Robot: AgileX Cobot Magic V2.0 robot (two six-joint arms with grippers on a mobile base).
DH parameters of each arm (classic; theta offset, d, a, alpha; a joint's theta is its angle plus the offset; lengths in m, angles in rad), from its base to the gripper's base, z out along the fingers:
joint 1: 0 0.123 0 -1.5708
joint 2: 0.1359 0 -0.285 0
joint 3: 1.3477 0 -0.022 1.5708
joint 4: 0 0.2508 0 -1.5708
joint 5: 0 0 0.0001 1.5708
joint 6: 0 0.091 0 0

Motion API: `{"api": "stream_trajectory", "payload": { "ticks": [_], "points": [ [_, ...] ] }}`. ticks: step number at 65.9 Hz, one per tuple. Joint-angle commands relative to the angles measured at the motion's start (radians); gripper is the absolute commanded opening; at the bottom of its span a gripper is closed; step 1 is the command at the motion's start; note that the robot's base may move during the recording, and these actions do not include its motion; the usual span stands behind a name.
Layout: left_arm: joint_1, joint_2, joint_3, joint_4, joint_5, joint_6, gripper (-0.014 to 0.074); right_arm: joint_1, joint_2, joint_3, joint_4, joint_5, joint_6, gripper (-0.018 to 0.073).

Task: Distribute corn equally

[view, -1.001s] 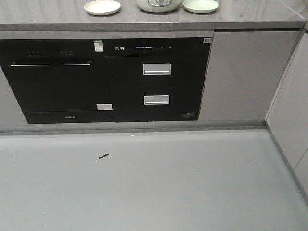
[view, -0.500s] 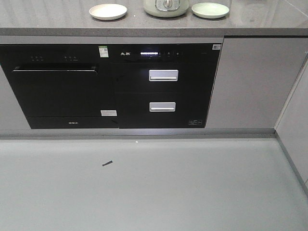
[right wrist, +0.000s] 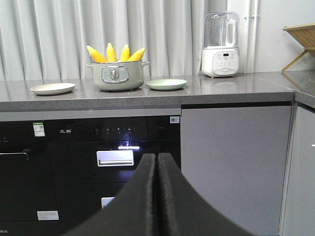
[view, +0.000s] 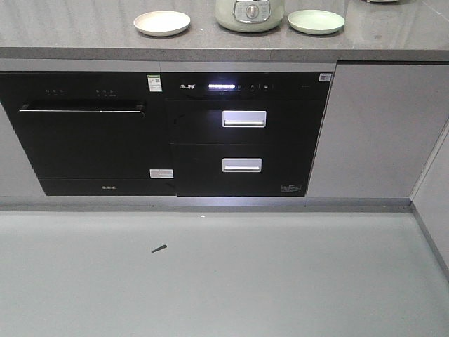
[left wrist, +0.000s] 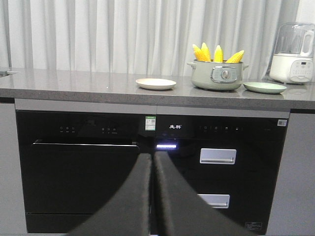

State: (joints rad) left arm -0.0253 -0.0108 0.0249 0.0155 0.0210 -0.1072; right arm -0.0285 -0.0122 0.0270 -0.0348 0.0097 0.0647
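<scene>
We see the corn (left wrist: 217,53) standing in a pale green pot (left wrist: 216,78) on the grey counter (left wrist: 74,88). Four yellow cobs poke above the rim (tapered tips up, fanned slightly outward). A cream plate (left wrist: 155,83) lies on the counter to the pot's left, and a green plate (left wrist: 265,87) lies just to its right. A white blender (right wrist: 220,44) stands farther right. Our left pincer (left wrist: 152,158) has its dark fingers pressed together on nothing, level with the black appliance fronts (view: 175,133) under the counter. Our right pincer (right wrist: 157,157) is likewise pressed together, gripping nothing. Both are well apart from the corn.
</scene>
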Motion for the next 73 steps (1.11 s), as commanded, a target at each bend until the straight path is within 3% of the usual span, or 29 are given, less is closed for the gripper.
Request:
{"api": "stream_trajectory", "payload": {
  "ticks": [1, 73],
  "points": [
    [-0.005, -0.016, -0.017, -0.006, -0.075, -0.012, -0.0006, -0.008, -0.007, 0.008, -0.001, -0.074, -0.008, -0.0006],
    [-0.005, -0.016, -0.017, -0.006, -0.075, -0.012, -0.0006, -0.008, -0.007, 0.008, -0.001, -0.074, -0.008, -0.0006]
  ]
}}
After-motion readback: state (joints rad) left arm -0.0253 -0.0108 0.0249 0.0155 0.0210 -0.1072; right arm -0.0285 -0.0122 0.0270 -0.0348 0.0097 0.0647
